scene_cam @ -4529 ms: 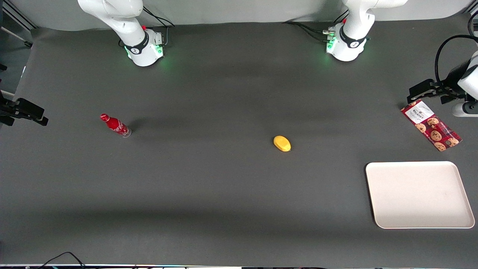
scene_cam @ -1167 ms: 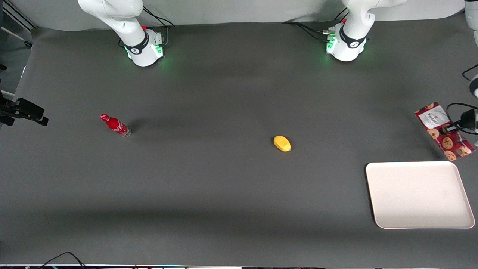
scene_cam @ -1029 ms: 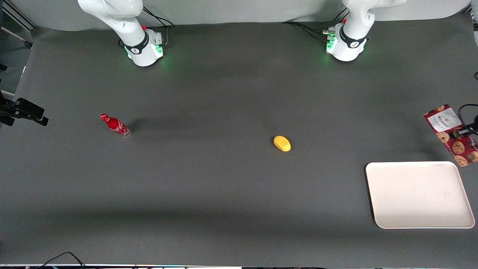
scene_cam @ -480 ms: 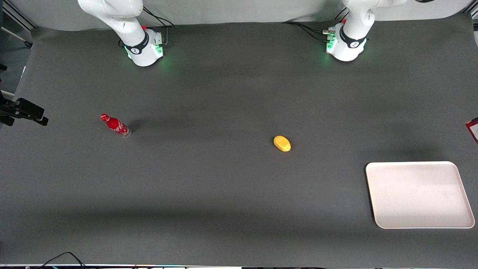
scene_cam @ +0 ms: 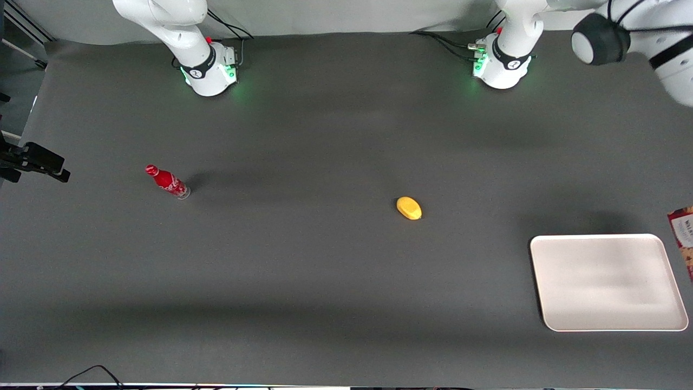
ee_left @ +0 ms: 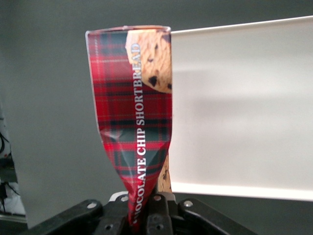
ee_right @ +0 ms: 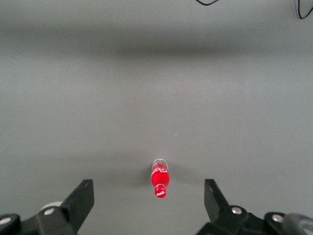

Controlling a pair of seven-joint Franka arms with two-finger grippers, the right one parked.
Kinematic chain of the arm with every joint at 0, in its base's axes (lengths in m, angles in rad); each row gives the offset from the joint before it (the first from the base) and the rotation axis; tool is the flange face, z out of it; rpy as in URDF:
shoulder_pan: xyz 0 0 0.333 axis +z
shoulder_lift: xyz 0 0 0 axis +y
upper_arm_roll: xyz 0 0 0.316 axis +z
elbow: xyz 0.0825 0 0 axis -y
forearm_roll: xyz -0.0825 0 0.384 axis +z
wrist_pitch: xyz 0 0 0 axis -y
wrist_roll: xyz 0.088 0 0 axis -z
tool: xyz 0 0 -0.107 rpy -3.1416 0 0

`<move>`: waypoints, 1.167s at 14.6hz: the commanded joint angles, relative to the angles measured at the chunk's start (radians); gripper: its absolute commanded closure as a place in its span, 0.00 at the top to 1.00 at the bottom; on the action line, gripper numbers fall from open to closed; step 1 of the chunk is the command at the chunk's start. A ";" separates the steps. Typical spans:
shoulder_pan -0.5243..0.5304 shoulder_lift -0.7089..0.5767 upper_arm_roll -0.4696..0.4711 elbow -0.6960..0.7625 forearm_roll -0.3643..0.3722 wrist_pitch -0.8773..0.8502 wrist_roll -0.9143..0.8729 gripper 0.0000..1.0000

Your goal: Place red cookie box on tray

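Note:
My left gripper [ee_left: 146, 218] is shut on one pinched end of the red cookie box [ee_left: 132, 117], a flat tartan box lettered "chocolate chip shortbread". The box hangs lifted off the table, its free end over the rim of the cream-white tray [ee_left: 244, 107]. In the front view only a sliver of the red cookie box [scene_cam: 685, 238] shows at the picture's edge, beside the tray [scene_cam: 609, 281] at the working arm's end of the table. The gripper itself is outside the front view. Nothing lies on the tray.
A yellow lemon-shaped object [scene_cam: 409, 208] lies mid-table. A small red bottle [scene_cam: 167, 181] stands toward the parked arm's end, and the right wrist view also shows the bottle [ee_right: 160, 178]. The working arm's upper links [scene_cam: 639, 38] reach over the table's back corner.
The box was gripped where it lay farther from the camera than the tray and lifted. It swung out of the front view, and its edge now reappears beside the tray.

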 commanded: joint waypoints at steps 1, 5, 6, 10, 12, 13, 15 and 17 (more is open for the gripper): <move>0.067 0.116 -0.052 0.108 -0.023 0.080 0.069 0.00; 0.107 0.179 -0.100 0.105 -0.044 0.194 0.106 0.00; 0.109 0.193 -0.102 0.102 -0.048 0.212 0.106 0.00; 0.110 0.208 -0.103 0.092 -0.067 0.236 0.109 0.99; 0.110 0.205 -0.103 0.091 -0.073 0.226 0.109 1.00; 0.110 0.204 -0.103 0.091 -0.073 0.222 0.109 1.00; 0.109 0.191 -0.097 0.094 -0.071 0.182 0.109 1.00; 0.104 0.152 -0.083 0.105 -0.068 0.080 0.109 1.00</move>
